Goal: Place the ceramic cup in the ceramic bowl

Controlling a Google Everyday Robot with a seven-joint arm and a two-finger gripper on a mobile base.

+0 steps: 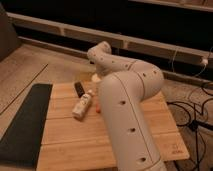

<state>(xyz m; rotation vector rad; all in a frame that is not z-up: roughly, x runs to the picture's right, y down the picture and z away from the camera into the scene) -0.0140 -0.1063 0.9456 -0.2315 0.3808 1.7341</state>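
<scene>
Closest to us is the big white arm [127,115]. It comes up from six o'clock and covers the middle of the wooden tabletop [60,145], because it has to lean far over to reach things at the back. At nine o'clock, beside the wood, lies a flat black mat [25,120]. Nothing is on it. A bit further in, at about ten o'clock, a cream-white bottle [82,105] lies on its side, so it is not in the way of the reach. Just right of it, close to the arm, is a tiny orange speck [98,107]; I cannot tell what it is. Behind the bottle, at eleven o'clock, sits a small dark block [79,88]. At the far edge, near twelve o'clock, the arm bends over and points down. The claw [97,73] is there, well above the table and mostly hidden by the arm. I cannot tell if it is spread or pressed together. Right under it a bit of the ceramic cup [94,78] peeks out, pale and round. I think the claw is there to grab the cup. The ceramic bowl does not show; it may be behind the arm. Far right, on the floor, lie black cables [192,112].
</scene>
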